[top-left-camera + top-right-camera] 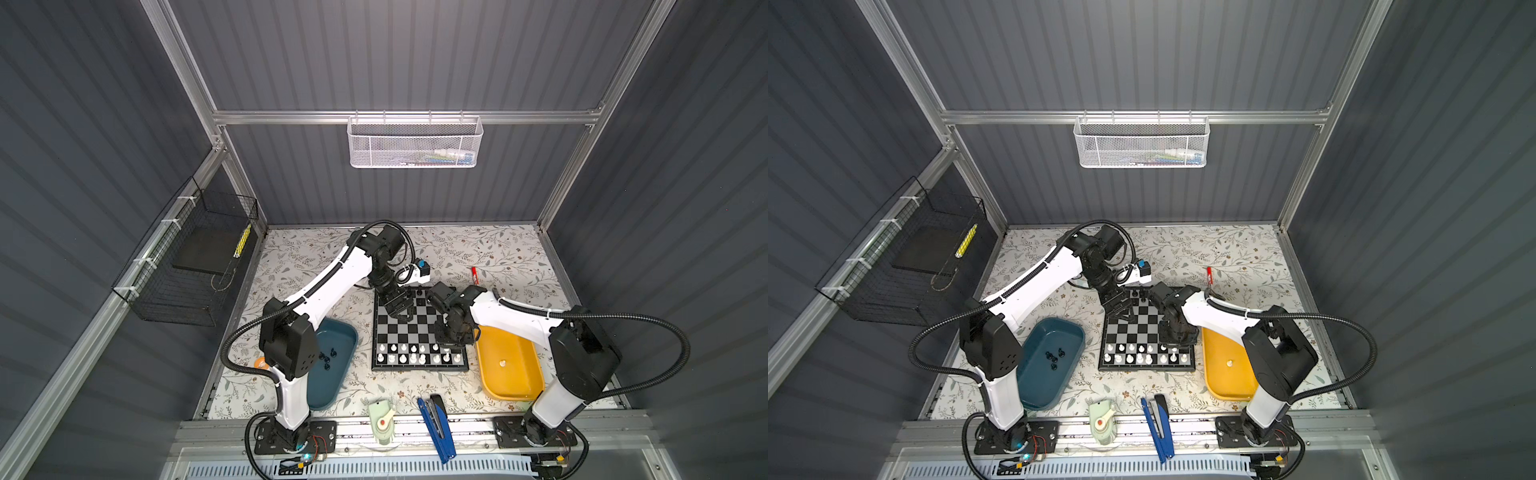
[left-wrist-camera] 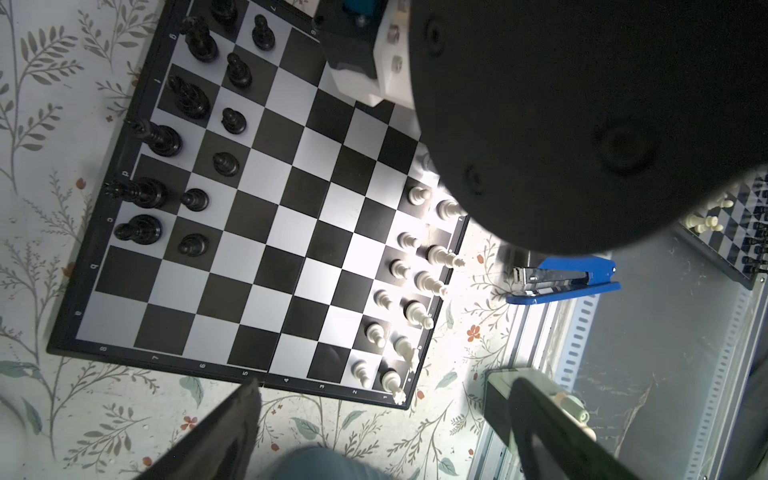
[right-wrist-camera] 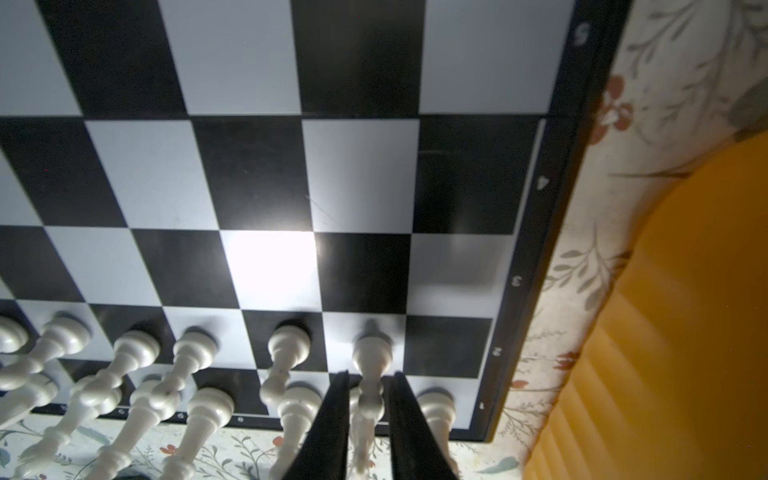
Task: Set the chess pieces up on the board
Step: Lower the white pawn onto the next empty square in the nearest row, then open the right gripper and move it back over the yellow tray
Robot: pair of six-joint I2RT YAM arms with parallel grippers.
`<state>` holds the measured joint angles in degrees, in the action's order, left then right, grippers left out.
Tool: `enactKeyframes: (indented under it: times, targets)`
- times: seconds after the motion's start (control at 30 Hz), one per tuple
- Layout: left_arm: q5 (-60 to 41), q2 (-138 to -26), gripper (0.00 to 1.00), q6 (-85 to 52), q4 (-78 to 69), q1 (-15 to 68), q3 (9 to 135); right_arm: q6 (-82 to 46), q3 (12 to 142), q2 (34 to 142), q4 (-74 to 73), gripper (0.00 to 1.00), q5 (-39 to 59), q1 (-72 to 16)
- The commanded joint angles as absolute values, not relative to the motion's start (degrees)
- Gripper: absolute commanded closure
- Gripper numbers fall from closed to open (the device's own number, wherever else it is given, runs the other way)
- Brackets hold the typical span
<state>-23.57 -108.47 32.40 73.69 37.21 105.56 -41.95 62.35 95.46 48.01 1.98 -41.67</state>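
Observation:
The board [image 1: 419, 368] lies mid-table, with white chess pieces [image 1: 415, 353] in two rows at its near edge. Two rows of black pieces [image 2: 187, 137] along the far edge show in the left wrist view. My right gripper [image 3: 368, 386] stands low over the white rows, its fingers close on either side of an upright white pawn [image 3: 371, 353], with thin gaps showing. My left gripper [image 2: 386, 415] hovers wide open and empty above the board; in a top view it [image 1: 401, 313] is over the far half. Several black pieces [image 1: 328, 359] lie in the teal tray [image 1: 349, 332]. One white piece [image 1: 503, 363] lies in the yellow tray [image 1: 515, 382].
A blue stapler [image 1: 436, 428] and a mint-green gadget [image 1: 382, 419] lie at the front edge. A red marker [image 1: 474, 272] sits behind the board. An orange object [image 1: 261, 363] peeks out left of the teal tray.

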Motion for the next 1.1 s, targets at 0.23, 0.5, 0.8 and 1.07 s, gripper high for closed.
enactKeyframes:
  times: [0.23, 0.5, 0.8, 1.07]
  targets:
    - [-23.05, -106.76, 0.06, 32.48, 74.53, 37.71, 106.44, -41.66, 64.14, 91.04, 51.18, 0.77, -0.23, -42.01]
    - [-23.21, -106.98, 0.08, 32.22, 74.45, 37.7, 106.7, -41.81, 63.49, 86.61, 54.38, 0.77, -3.81, -41.56]
    - [-23.23, -106.79, 0.11, 32.24, 74.53, 37.86, 106.79, -47.58, 52.92, 75.88, 53.6, 0.75, -4.82, -34.72]
    - [-23.05, -107.14, 0.17, 32.45, 74.65, 38.1, 107.14, -50.91, 43.54, 64.54, 52.45, 0.69, -5.62, -26.93]
